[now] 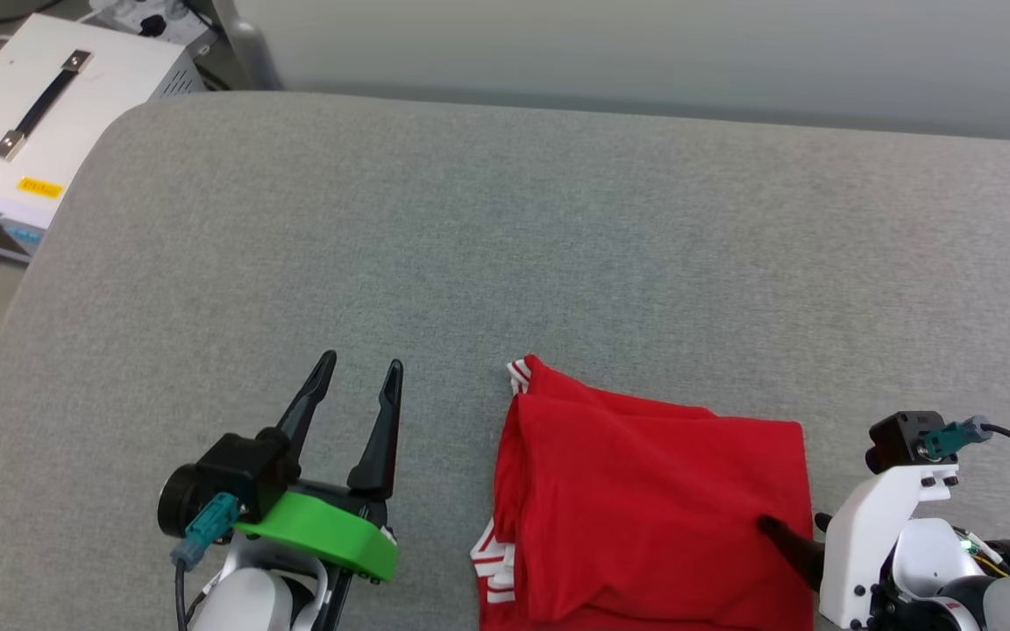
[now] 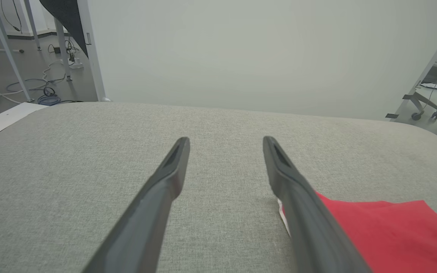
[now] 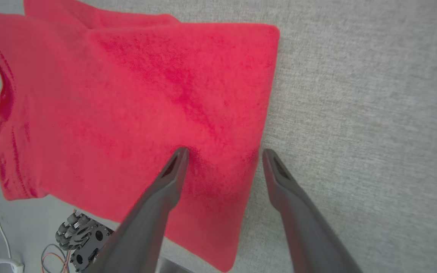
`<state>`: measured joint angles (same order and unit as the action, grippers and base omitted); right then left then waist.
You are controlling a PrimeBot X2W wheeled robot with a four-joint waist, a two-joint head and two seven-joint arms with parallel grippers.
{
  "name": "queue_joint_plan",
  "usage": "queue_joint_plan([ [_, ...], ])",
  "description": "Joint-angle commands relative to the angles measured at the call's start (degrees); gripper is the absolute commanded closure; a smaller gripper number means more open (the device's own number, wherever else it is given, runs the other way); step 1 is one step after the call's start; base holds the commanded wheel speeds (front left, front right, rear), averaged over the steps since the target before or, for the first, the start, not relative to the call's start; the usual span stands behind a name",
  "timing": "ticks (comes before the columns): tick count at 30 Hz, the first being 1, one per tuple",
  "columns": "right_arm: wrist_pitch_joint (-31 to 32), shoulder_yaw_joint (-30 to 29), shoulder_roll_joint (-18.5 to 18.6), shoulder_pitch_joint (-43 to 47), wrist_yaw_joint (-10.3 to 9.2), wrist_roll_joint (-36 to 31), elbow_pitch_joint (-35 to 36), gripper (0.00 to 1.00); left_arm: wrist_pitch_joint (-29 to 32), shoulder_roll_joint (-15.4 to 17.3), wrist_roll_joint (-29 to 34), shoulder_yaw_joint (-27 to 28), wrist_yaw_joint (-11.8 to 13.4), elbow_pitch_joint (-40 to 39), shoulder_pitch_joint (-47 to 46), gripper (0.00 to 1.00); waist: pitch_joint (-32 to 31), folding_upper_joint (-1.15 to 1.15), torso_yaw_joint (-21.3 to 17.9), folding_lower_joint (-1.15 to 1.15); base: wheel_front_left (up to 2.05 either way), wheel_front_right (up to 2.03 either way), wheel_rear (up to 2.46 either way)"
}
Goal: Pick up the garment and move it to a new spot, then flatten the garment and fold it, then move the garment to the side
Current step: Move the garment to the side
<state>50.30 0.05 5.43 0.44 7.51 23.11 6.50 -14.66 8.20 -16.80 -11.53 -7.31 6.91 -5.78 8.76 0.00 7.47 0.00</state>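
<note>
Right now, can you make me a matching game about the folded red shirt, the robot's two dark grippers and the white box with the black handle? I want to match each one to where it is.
Things:
1. folded red garment
2. dark-fingered left gripper
3. dark-fingered right gripper
4. white metal box with a black handle

Places:
A. beyond the far left corner of the grey fabric table
B. jaws open, one finger over red cloth, the other over grey
C. lying at the table's near edge
D. jaws open over bare grey fabric

Pairs: 1-C, 2-D, 3-B, 4-A
</note>
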Motion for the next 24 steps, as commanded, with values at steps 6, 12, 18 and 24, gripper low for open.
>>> queue_joint_plan([
  [6,1.5,0.1,-1.5,-2.2,-0.02,-1.9,-3.7,0.00,-0.3,-0.2,-0.3,-0.4,-0.2,0.0,-2.8,0.00,3.3,0.00,2.9,0.00,0.00,0.00,0.00],
  [12,2.4,3.0,-2.0,-2.1,-0.02,-1.5,-7.8,0.76,-0.3,-0.3,-0.3,-0.1,-0.2,0.2,-3.4,0.00,4.0,0.00,3.3,0.00,0.00,0.00,0.00],
  [18,0.0,4.3,-1.1,-2.9,-0.02,-1.9,-9.1,1.00,-0.3,-0.4,-0.5,-0.2,-0.2,0.2,-3.4,0.00,3.3,0.00,2.6,0.00,0.00,0.00,0.00],
  [24,-4.6,8.2,6.6,-5.1,-0.02,-4.7,-5.4,1.00,-0.3,0.4,-0.4,-1.1,-0.2,0.7,-2.3,0.00,0.4,0.00,-0.1,0.00,0.00,0.00,0.00],
])
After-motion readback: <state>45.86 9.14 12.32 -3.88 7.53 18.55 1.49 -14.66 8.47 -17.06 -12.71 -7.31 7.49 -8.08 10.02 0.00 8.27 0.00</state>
